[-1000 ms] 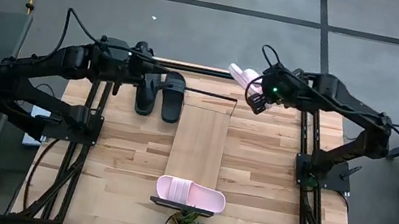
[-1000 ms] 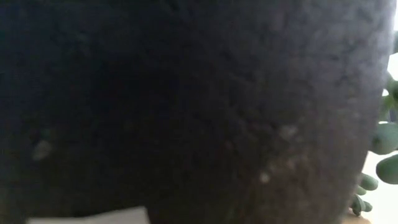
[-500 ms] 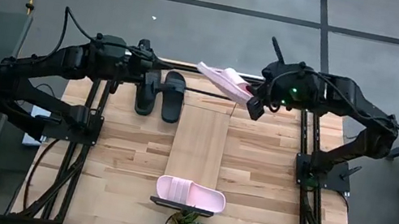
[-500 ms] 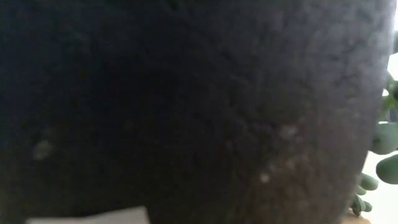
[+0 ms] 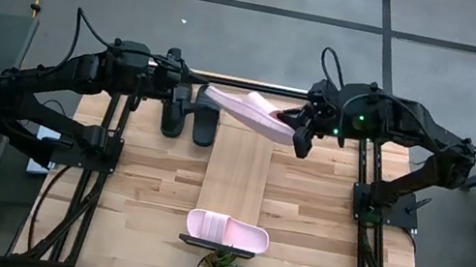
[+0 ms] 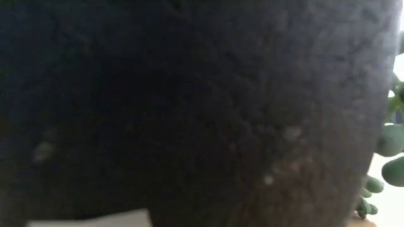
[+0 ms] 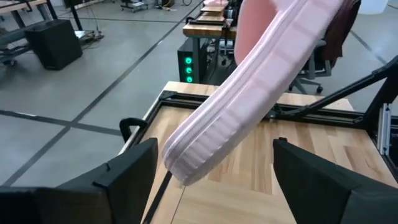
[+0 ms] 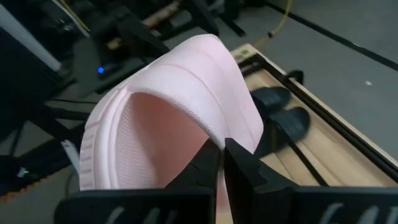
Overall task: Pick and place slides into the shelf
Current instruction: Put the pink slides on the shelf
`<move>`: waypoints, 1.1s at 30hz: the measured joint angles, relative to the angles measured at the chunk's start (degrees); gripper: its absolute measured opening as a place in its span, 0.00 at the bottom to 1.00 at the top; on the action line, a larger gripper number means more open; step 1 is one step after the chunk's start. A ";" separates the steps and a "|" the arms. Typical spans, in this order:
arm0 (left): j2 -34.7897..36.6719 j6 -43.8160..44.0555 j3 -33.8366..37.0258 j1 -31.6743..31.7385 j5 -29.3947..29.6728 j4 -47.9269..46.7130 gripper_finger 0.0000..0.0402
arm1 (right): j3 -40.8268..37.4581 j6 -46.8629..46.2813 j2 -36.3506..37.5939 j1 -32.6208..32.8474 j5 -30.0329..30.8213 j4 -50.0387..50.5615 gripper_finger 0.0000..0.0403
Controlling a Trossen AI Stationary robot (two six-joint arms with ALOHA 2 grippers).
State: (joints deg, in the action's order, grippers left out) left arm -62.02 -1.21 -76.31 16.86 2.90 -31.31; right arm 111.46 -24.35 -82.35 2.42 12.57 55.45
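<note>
High view shows the right gripper [image 5: 302, 133] clenched on one end of a pink slide [image 5: 244, 108], held in the air over the far end of the shelf [image 5: 238, 168], long axis pointing left toward the released left gripper [image 5: 182, 94], which is nearer its free end

I see one pink slide [image 5: 244, 110] raised over the shelf [image 5: 237, 178] top-centre, another [image 5: 228, 231] on its lower end, black pair [image 5: 191, 111] upper left.

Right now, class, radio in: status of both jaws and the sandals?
Right gripper shut on pink sandal, aloft. Left gripper open, waiting. Nothing blocking shelf.
</note>
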 joint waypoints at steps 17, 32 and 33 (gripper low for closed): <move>-1.20 1.63 -0.11 0.00 -11.61 5.34 0.73 | 0.00 1.48 -0.02 0.33 -4.93 -7.80 0.00; -1.64 -0.16 -0.02 -0.07 -11.71 8.66 0.29 | 0.00 1.33 0.07 0.28 -3.96 -7.94 0.00; -1.64 -0.24 -0.02 -0.07 -11.89 8.66 0.24 | 0.00 1.35 0.07 0.22 -3.76 -7.94 0.00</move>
State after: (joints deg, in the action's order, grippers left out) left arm -63.66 -1.45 -76.34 16.80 -8.98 -22.65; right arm 111.46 -23.01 -82.28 2.64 8.81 47.51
